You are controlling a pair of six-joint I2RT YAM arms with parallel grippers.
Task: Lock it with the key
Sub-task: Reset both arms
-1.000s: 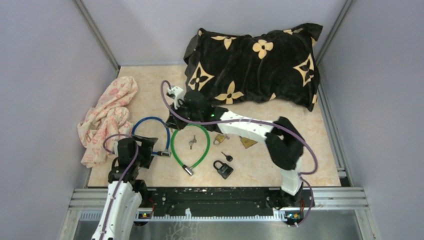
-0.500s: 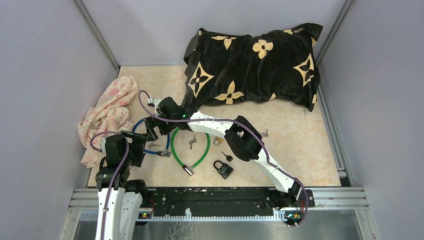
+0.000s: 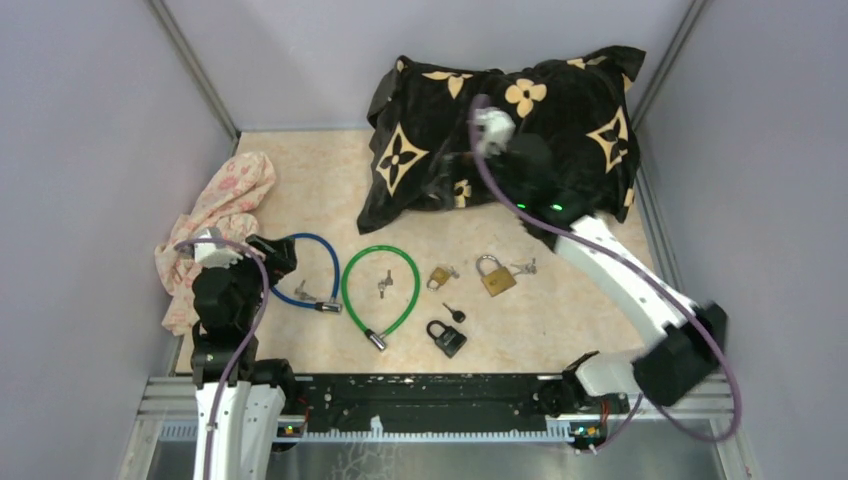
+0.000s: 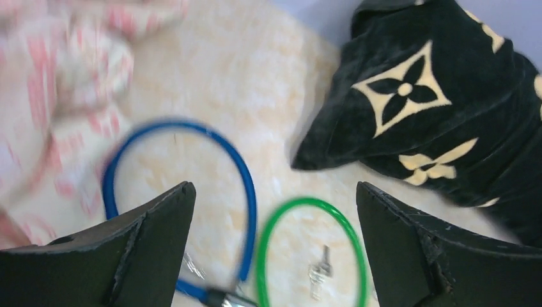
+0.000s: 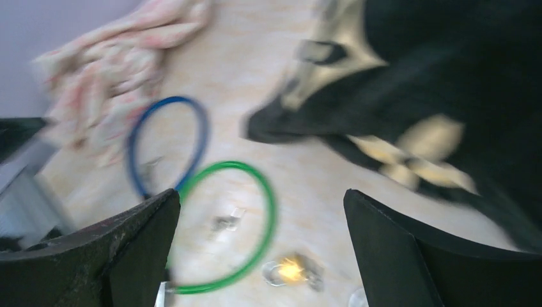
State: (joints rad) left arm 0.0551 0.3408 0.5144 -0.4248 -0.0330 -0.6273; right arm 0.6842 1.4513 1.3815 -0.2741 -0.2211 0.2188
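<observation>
Beige marbled tabletop (image 3: 300,170), grey walls closing in, and locks are lying scattered all over. Nearest the bases, well off to the right of the left pincer (image 4: 273,187), a black padlock (image 3: 446,338) is lying flat with a small black-headed key (image 3: 454,313) just beyond it. Directly under that pincer a blue cable lock (image 4: 251,198) is curling round. Just beside it, a green cable lock (image 4: 310,201) is ringing a little bunch of keys (image 4: 319,278).

Farther right, two brass padlocks are sitting near each other, the small one (image 3: 438,277) and the bigger one (image 3: 495,280).

Which lock is meant I can't tell, but any of these keys is looking light, thin, hard and slippery, lying flat on the top. I'm judging the grip belongs on the broad head, fingertips coming down either side. The cables look springy, so the barrel end will want steadying.

Now the pincers: the left one is hanging spread wide, gripping nothing, touching nothing. The right pincer (image 5: 262,192) is riding high above the table, jaws gaping just as wide and empty, though its own view is blurring.

Off to the left pincer's left a pink floral cloth (image 3: 215,235) is lying bunched, and at the back a black flower-patterned pillow (image 3: 590,110) is slumping beneath the right arm.
</observation>
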